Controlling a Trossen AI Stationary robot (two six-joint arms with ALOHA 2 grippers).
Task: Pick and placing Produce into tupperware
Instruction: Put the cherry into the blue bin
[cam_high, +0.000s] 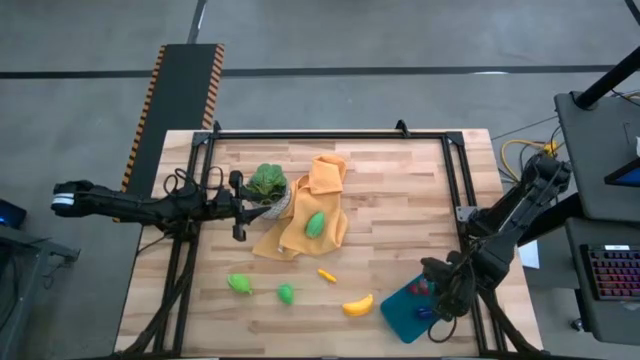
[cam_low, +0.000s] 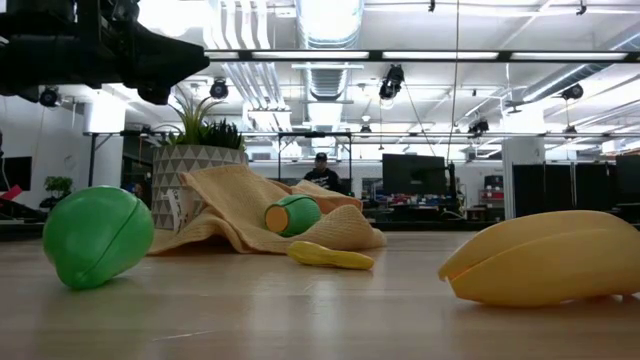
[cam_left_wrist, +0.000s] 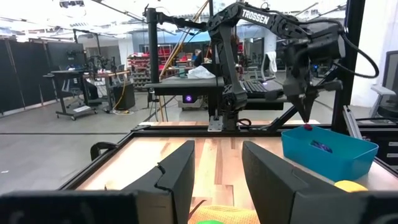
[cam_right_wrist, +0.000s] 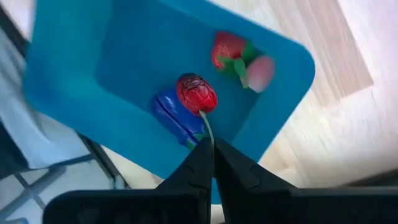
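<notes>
Right gripper (cam_right_wrist: 210, 149) above the tupperware (cam_right_wrist: 81, 74), fingertips pressed together on the thin green stem of one red cherry (cam_right_wrist: 196, 93). Inside the teal container (cam_high: 400, 308) at the table's near right corner: one blue-purple piece (cam_right_wrist: 177, 118), one red strawberry (cam_right_wrist: 228, 48) and one pink piece. Out on the wood: two green pieces (cam_high: 240, 284) (cam_high: 286, 293), one banana (cam_high: 357, 306), one small orange-yellow piece (cam_high: 327, 275). Third green piece (cam_high: 315, 224) on the orange cloth (cam_high: 322, 190), beside one potted plant (cam_high: 267, 183). Left gripper (cam_left_wrist: 217, 180) spread open, near the plant.
</notes>
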